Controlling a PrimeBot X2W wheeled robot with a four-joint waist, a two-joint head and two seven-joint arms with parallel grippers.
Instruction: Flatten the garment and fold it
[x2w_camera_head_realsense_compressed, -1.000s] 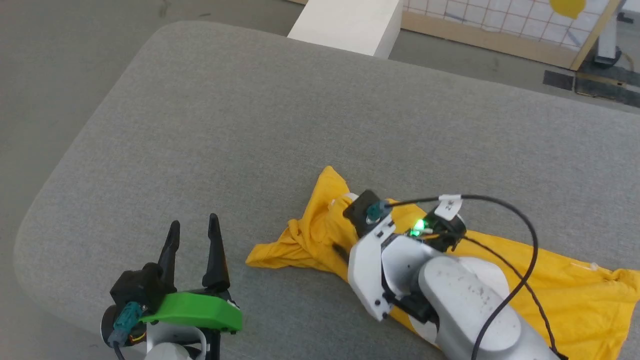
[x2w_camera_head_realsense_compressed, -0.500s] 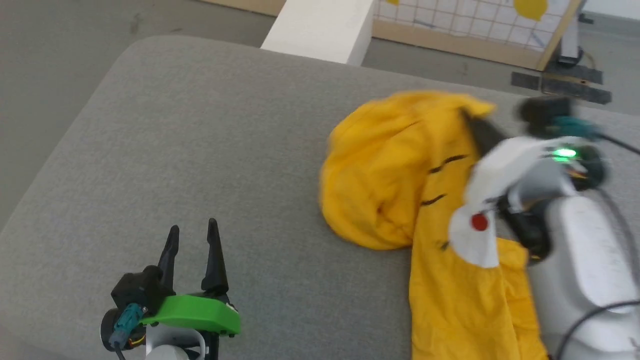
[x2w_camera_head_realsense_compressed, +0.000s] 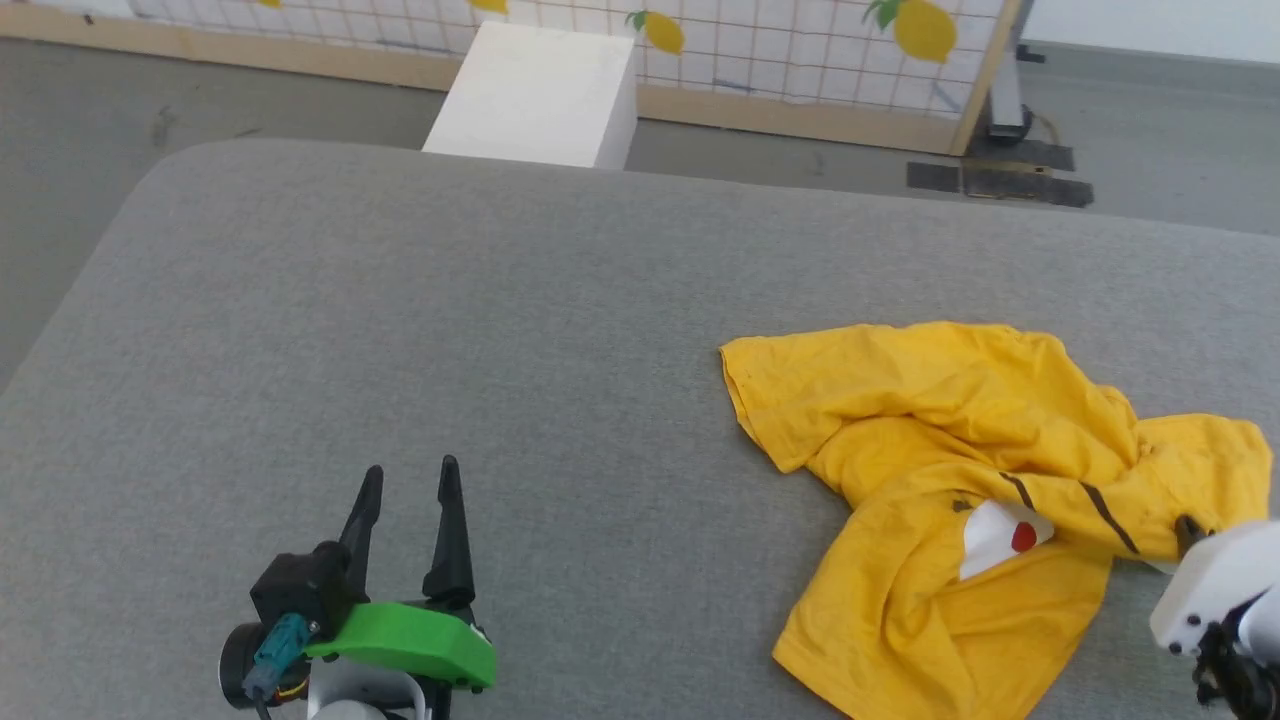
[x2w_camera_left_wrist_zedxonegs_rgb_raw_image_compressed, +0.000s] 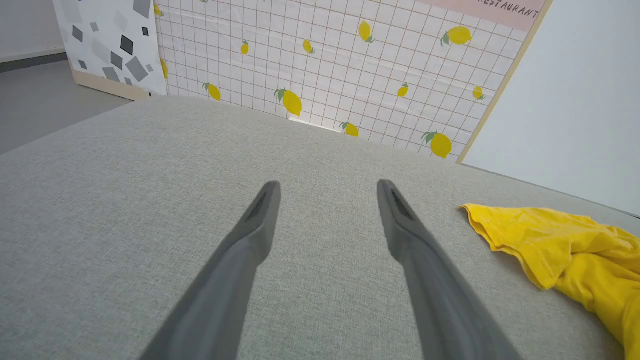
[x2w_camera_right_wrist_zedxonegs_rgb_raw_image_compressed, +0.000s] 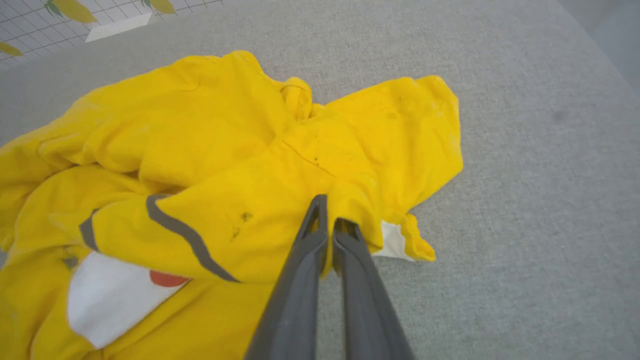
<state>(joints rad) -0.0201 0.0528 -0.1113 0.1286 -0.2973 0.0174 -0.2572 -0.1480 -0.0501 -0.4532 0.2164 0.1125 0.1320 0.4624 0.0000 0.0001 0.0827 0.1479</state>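
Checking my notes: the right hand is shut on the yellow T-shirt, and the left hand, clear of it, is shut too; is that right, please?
Not quite: the left hand is open, as the left wrist view shows. The right hand is indeed shut on the yellow T-shirt.

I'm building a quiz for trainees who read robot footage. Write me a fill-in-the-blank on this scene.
1. The right pincer is shut on a fold of the ______ T-shirt.
2. The left pincer stands ______, apart from the T-shirt.
3. The T-shirt lies crumpled on a ______ table top.
4. Its white patch carries a ______ dot.

Missing words: yellow; open; grey; red.
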